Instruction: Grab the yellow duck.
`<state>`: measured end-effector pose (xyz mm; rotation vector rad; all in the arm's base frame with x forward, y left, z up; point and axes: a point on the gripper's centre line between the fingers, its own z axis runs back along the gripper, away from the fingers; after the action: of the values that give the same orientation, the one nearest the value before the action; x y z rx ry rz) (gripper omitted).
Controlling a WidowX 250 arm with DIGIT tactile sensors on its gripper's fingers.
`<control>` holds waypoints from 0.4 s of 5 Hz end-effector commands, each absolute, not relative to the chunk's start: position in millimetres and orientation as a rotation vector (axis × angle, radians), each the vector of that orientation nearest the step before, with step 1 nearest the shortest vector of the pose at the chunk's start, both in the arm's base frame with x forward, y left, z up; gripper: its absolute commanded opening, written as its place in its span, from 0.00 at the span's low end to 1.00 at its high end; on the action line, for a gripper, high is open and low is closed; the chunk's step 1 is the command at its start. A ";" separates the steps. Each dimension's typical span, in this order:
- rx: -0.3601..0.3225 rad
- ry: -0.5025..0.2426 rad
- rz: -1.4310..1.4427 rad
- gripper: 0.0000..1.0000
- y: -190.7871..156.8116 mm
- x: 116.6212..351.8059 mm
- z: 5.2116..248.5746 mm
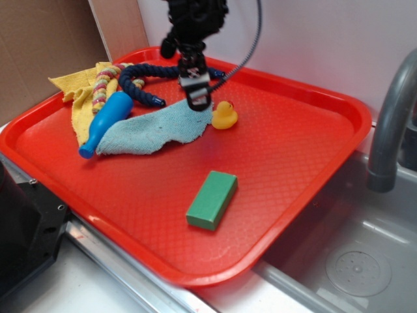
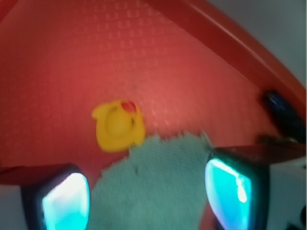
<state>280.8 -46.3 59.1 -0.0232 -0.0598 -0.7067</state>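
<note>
Just beside the gripper (image 1: 197,98), toward the tray's sink-side half, the yellow duck (image 1: 225,115) sat upright on the red tray (image 1: 293,163), its body touching the edge of the light blue cloth (image 1: 153,129); in the wrist view the duck (image 2: 118,125) lay ahead of the fingertips, not between them, with its orange beak pointing away from the cloth. The gripper hung over the cloth with its fingers (image 2: 64,201) spread apart and holding nothing. Beyond the cloth on the gripper's other side lay a blue bottle (image 1: 105,122), a yellow rag (image 1: 83,98) and a dark blue rope (image 1: 143,81). Well apart from the gripper, toward the tray's near edge, lay a green block (image 1: 212,199), and a grey faucet (image 1: 391,124) rose past the tray's sink-side rim
</note>
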 end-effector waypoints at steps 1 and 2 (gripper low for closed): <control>-0.016 -0.093 -0.793 1.00 -70.4 295.1 51.6; -0.052 -0.095 -0.819 1.00 -73.4 290.1 40.6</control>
<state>289.1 -64.8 33.7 -0.0627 -0.0654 -0.8138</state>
